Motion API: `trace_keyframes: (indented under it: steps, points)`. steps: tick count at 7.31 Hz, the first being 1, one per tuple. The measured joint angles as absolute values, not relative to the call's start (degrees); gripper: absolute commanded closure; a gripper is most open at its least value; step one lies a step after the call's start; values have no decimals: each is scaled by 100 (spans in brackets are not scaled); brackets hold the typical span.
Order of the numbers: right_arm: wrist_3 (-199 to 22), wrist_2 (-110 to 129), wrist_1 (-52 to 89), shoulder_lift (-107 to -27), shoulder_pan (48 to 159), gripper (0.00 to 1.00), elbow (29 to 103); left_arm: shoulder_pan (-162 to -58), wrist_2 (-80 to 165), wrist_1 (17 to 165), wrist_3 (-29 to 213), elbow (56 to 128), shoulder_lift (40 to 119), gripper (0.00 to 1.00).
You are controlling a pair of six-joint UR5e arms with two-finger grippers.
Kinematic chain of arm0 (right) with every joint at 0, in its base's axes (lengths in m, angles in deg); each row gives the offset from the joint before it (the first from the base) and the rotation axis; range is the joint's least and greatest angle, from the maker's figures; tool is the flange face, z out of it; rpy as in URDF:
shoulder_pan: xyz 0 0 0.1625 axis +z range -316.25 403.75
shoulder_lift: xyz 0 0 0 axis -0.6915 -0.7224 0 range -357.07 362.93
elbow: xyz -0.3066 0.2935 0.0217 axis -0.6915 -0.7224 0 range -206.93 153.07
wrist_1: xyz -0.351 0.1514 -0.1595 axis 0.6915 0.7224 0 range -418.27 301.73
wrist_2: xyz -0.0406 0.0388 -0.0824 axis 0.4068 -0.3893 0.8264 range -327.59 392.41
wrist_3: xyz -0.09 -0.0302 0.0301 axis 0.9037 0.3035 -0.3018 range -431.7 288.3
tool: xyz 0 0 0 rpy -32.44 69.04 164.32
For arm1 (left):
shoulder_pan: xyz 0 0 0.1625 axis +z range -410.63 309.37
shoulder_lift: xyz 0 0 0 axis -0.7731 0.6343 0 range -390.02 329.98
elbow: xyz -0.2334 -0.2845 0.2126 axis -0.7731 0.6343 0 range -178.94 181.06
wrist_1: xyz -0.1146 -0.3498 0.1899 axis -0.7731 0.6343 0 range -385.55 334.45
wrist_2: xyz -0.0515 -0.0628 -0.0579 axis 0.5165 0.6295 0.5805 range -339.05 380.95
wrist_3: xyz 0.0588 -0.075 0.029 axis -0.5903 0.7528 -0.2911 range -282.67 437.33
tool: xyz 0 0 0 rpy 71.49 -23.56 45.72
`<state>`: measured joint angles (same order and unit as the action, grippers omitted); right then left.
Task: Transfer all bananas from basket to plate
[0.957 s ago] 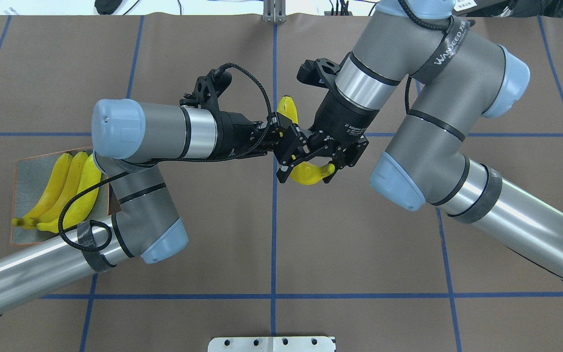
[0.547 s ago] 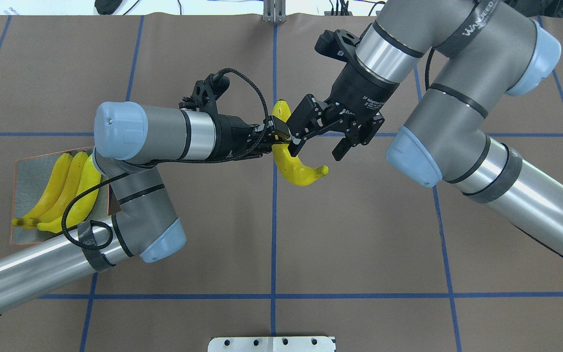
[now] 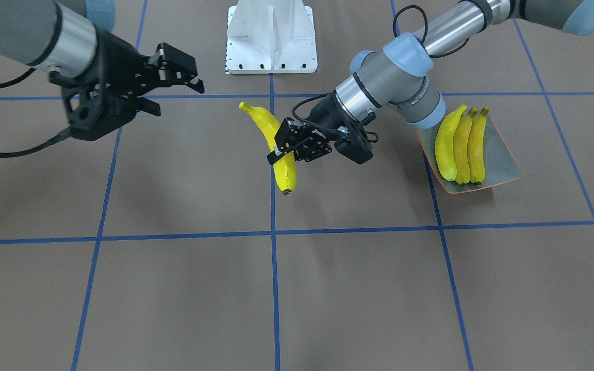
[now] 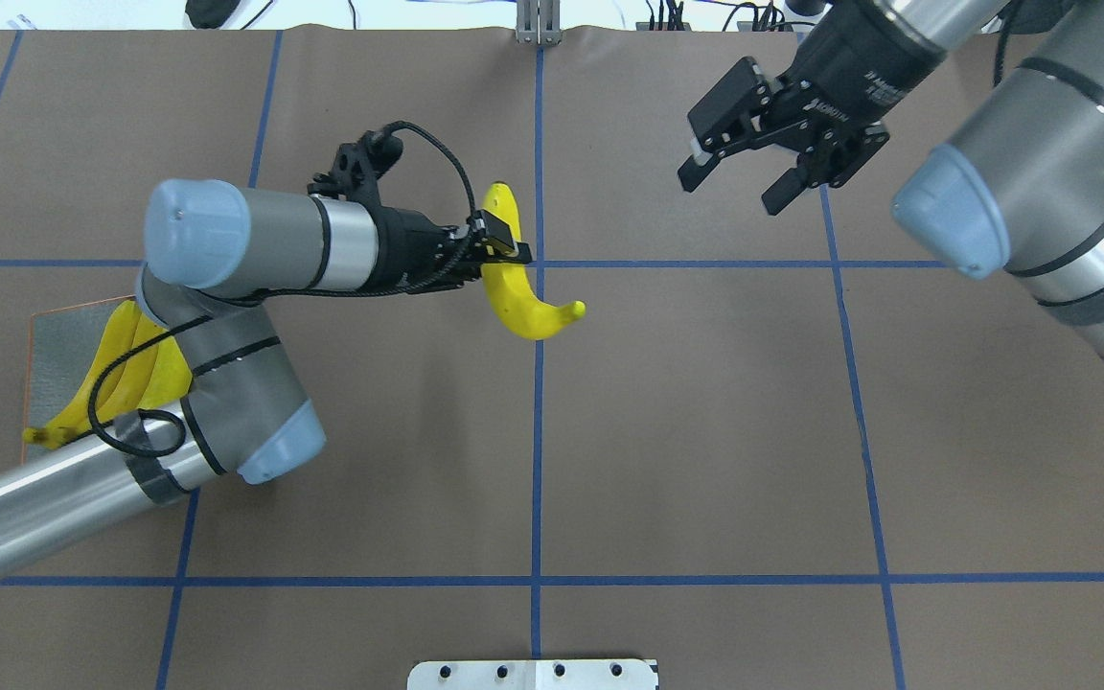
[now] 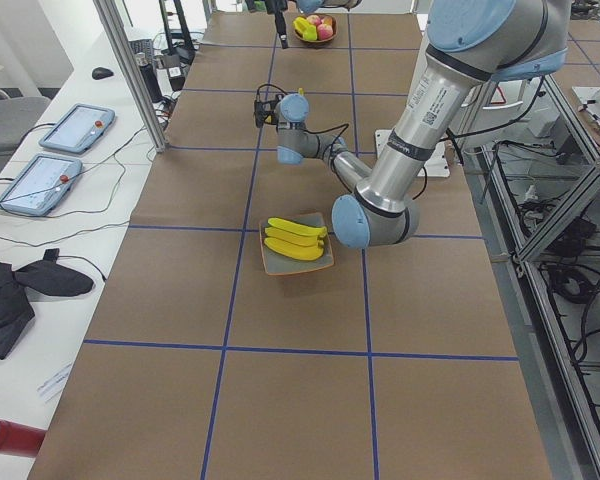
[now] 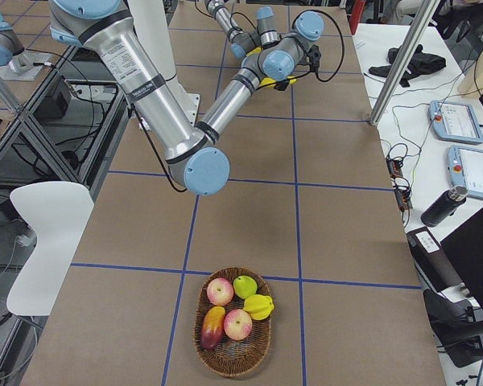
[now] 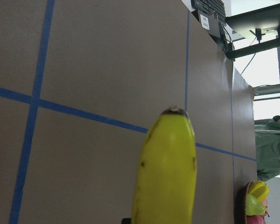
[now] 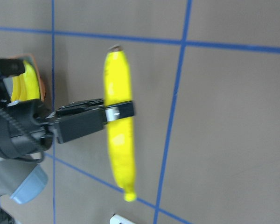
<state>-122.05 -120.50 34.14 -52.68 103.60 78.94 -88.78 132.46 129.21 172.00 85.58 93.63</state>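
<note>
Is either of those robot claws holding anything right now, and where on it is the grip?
The left gripper holds a banana, pinched across about its middle, both ends sticking free. The right gripper is open and holds nothing.

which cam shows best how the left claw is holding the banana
Right wrist-mounted: the left claw pinches the banana near its middle, with the whole fruit unobstructed. Front-facing and overhead show the same grip smaller; the left wrist view shows only the banana's end; the side views barely show it.

A robotics lab: grid-taped table, teach pendants, aluminium post.
</note>
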Motion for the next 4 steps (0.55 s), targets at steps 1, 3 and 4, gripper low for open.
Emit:
trace_keyframes:
  steps: [1,3,4]
  points:
    - [-12196,-11514,3418,-5438,10559,1,7960,-9350,13843,12930,17025,8644,9063,100]
    - [-12168,-10343,3446,-5656,10520,1,8044,-10364,15280,12922,16389,8709,8439,100]
    - [-12145,-9992,3457,-5778,10461,1,8057,-10819,15927,12904,15736,8674,8070,100]
